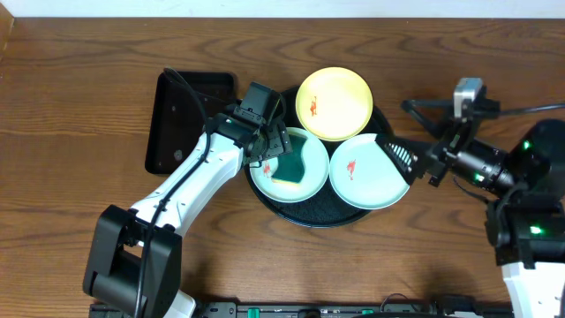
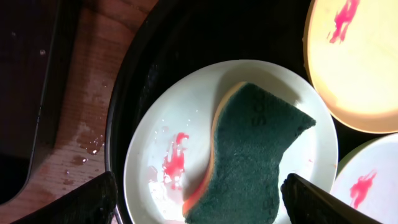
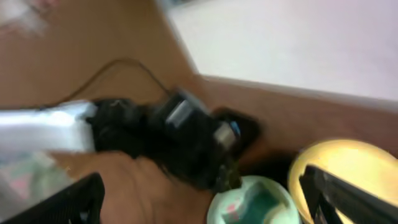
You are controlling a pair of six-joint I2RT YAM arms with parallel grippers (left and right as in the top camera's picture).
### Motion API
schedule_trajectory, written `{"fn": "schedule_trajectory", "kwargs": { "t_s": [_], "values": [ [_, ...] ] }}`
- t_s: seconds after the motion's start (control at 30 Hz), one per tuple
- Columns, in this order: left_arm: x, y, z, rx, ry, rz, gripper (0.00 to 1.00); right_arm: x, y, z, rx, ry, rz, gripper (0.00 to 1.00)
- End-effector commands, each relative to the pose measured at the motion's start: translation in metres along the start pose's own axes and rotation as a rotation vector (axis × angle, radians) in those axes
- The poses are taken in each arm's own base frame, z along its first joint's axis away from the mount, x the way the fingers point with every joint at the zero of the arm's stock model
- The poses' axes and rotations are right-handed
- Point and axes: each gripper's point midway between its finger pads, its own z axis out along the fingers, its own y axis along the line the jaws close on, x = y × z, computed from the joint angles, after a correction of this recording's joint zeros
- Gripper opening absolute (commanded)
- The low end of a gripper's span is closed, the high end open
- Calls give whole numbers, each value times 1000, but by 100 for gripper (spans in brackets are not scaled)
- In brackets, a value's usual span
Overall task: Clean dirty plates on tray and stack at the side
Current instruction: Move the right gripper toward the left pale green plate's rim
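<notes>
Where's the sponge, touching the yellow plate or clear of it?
Apart. The left wrist view shows the sponge lying on the mint plate, with that plate's bare pale rim visible between the sponge's edge and the yellow plate.

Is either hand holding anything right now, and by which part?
Nothing is held. The left hand stands open over the sponge lying on a mint plate; the right hand is open and empty.
</notes>
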Motion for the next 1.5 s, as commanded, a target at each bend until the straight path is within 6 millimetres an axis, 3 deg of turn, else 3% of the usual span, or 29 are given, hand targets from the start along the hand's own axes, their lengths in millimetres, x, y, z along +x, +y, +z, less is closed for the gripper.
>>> {"fn": "schedule_trajectory", "kwargs": {
  "t_s": [0.0, 0.07, 0.17, 0.27, 0.47, 0.63, 0.67, 0.77, 0.8, 0.87, 1.0, 1.17, 1.33, 1.47],
  "values": [
    [-3, 1, -2, -3, -10, -1, 86, -10, -49, -12, 380, 33, -70, 99],
    [-3, 1, -2, -3, -10, -1, 86, -1, -66, -22, 550, 134, -53, 99],
    [-3, 0, -2, -3, -11, -1, 86, 10, -70, -24, 632, 269, -34, 99],
    [-4, 0, -2, -3, -11, -1, 86, 24, -64, -13, 586, 383, -18, 99],
    [-4, 0, -2, -3, -11, -1, 86, 37, -49, 19, 404, 426, 26, 99],
    [-4, 0, -2, -3, -11, -1, 86, 48, -52, 37, 361, 462, 53, 99],
    [-4, 0, -2, -3, -11, -1, 86, 52, -56, 41, 368, 478, 52, 96],
    [-4, 0, -2, -3, -11, -1, 86, 65, -80, 41, 502, 505, 165, 61],
    [-4, 0, -2, -3, -11, -1, 86, 71, -85, 40, 532, 523, 196, 61],
    [-4, 0, -2, -3, -11, -1, 86, 87, -92, 42, 553, 591, 227, 73],
    [-3, 1, -2, -4, -10, -1, 86, 108, -103, 39, 605, 744, 278, 84],
    [-4, 0, -2, -3, -11, -1, 86, 109, -114, 41, 670, 841, 290, 98],
    [-4, 0, -2, -3, -11, -1, 86, 94, -112, 68, 625, 735, 302, 99],
    [-3, 1, -2, -4, -10, -1, 86, 93, -113, 72, 636, 700, 354, 99]
  ]
}}
